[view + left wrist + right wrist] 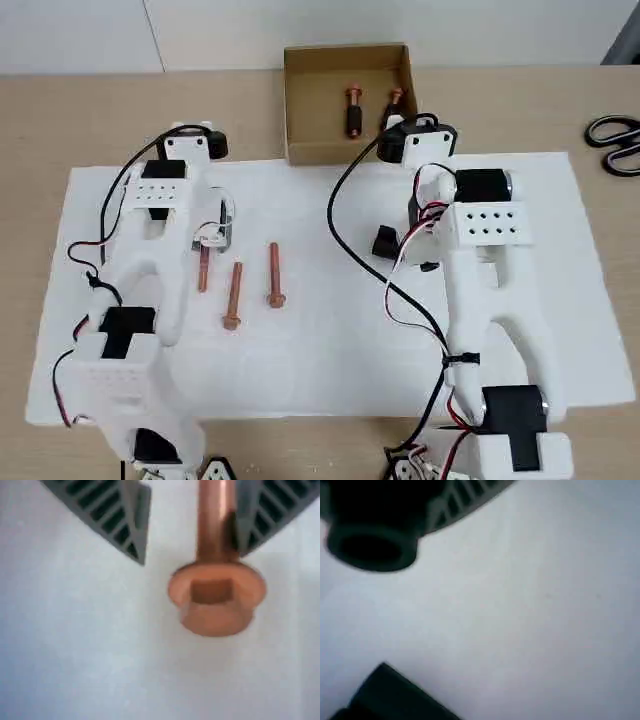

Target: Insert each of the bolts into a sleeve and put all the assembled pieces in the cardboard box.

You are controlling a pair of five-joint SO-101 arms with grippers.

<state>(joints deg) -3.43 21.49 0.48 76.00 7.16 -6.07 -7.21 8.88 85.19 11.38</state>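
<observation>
Lying near the centre of the sheet (330, 370): two loose bolts (233, 294). Left gripper (192, 555), wide, straddles a third bolt (216, 600) at their 9 o'clock. Right gripper (408, 245) at 3 o'clock, grip untellable, beside a sleeve (385, 242). Box (340, 152) at 12 o'clock holds two assembled pieces (353, 112).

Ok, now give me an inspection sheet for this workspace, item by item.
Surface: white sheet on a wooden table.
Job's things: three loose bolts on the sheet, left bolt, middle bolt, right bolt; two assembled pieces in the cardboard box.
Clutter: scissors on the table, off the sheet.
Grippers: left gripper open astride the left bolt; right gripper holds a black sleeve.
Cables: black cable loops over the sheet by the right arm.
Surroundings: pale wall behind.
</observation>
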